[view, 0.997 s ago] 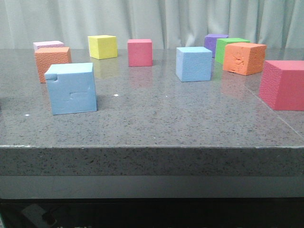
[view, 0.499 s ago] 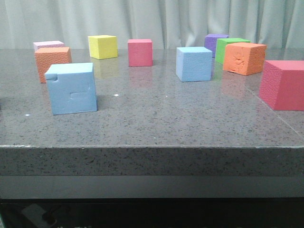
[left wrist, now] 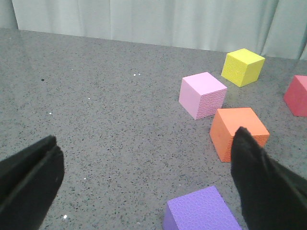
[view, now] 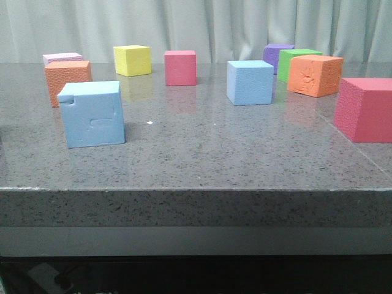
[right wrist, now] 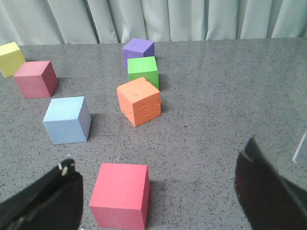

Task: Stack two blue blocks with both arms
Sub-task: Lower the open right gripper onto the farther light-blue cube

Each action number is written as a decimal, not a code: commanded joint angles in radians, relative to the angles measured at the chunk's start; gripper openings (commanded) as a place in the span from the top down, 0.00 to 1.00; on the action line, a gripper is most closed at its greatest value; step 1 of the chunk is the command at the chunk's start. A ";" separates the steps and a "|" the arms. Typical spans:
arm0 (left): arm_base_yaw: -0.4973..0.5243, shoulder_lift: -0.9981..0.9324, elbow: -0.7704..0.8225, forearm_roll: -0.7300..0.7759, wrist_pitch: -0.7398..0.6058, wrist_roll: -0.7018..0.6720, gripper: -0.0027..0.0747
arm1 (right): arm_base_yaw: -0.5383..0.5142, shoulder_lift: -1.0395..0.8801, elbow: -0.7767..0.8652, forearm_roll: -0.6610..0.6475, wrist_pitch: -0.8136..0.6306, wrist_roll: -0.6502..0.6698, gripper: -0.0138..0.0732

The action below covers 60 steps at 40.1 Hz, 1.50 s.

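Observation:
The notched blue block (view: 92,114) stands near the front left of the table (view: 202,153). Farther back, right of centre, is the plain blue block (view: 250,82), which the right wrist view shows as well (right wrist: 67,120). Neither gripper shows in the front view. My left gripper (left wrist: 145,143) is open over bare table. Low between its fingers, in front of an orange cube (left wrist: 238,133), is a cube that looks violet here (left wrist: 201,211). My right gripper (right wrist: 157,160) is open and empty, with a red cube (right wrist: 120,201) on the table between its fingers.
Other cubes dot the table: pink (view: 61,58), orange (view: 67,79), yellow (view: 132,60) and red (view: 180,67) at the back left. Purple (view: 278,54), green (view: 297,61) and orange (view: 315,75) stand at the back right. A large red cube (view: 365,109) sits far right.

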 commanded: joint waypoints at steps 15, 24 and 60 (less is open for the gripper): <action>-0.005 -0.006 -0.037 -0.006 -0.083 -0.006 0.07 | -0.004 0.163 -0.128 0.043 -0.026 -0.005 0.09; -0.005 -0.006 -0.037 -0.006 -0.083 -0.006 0.07 | 0.018 0.394 -0.306 0.044 0.026 -0.005 0.09; -0.005 -0.006 -0.037 -0.006 -0.083 -0.006 0.07 | 0.311 1.337 -1.372 0.011 0.597 0.168 0.09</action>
